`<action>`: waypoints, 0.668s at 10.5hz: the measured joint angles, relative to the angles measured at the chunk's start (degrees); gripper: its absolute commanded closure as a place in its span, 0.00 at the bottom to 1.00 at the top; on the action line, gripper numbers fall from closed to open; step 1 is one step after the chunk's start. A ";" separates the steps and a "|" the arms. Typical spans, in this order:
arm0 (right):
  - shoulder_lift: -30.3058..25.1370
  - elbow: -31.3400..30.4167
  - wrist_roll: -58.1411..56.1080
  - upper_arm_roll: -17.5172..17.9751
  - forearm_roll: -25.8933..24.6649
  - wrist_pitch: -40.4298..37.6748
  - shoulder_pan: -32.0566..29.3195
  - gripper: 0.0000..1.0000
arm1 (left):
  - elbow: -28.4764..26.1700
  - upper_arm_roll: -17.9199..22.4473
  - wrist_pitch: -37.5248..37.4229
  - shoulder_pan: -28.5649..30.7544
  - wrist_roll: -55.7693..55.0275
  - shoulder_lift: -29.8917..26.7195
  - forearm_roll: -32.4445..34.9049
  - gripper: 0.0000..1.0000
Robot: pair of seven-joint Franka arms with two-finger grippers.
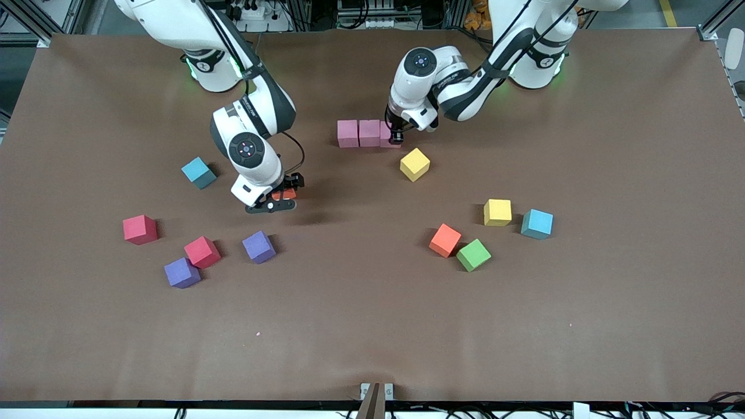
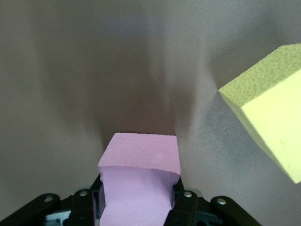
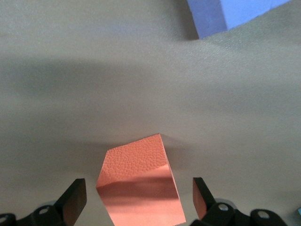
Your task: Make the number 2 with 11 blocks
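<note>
A brown mat covers the bench (image 1: 372,326), with the two arm bases along its edge farthest from the front camera. The pink row (image 1: 368,133) serves as landmark: three pink blocks set side by side, touching, their long axis running from the right arm's end of the bench toward the left arm's end, faces square to the bench edges. The left pincer (image 1: 397,138) is down at the end of that row toward the left arm's end, its fingers clamped on the last pink block (image 2: 141,181), which fills the gap between them in the left wrist view. A yellow block (image 1: 414,164) lies just nearer the front camera than that end of the row, turned at an angle and apart from it. The right pincer (image 1: 278,201) is low over the bench, nearer the front camera than the row and toward the right arm's end, its fingers (image 3: 75,200) spread wide on either side of an orange block (image 3: 138,183) without touching it. Farther toward the front camera lie two purple, two red, one orange, one green, one more yellow and two light-blue cubes, scattered loose.
</note>
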 measured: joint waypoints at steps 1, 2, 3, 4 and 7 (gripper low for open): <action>0.04 -0.20 -0.32 0.22 0.00 0.08 0.65 0.00 | -0.22 0.00 0.08 -0.21 -0.04 -0.15 0.00 0.75; 0.08 -0.87 -1.59 0.37 -0.02 0.95 1.63 0.00 | -0.31 0.00 0.16 -0.29 -0.04 -0.21 0.00 0.74; 0.11 -2.07 -4.76 0.40 -0.02 2.88 2.06 0.00 | -0.33 0.00 0.16 -0.32 -0.04 -0.22 0.00 0.72; 0.21 -3.46 -9.25 0.25 -0.02 5.04 1.50 0.00 | -0.34 0.00 0.17 -0.36 -0.04 -0.23 0.00 0.71; 0.55 -4.67 -17.44 -0.16 -0.02 6.39 -2.09 0.15 | -0.35 0.00 0.17 -0.40 -0.04 -0.24 0.00 0.71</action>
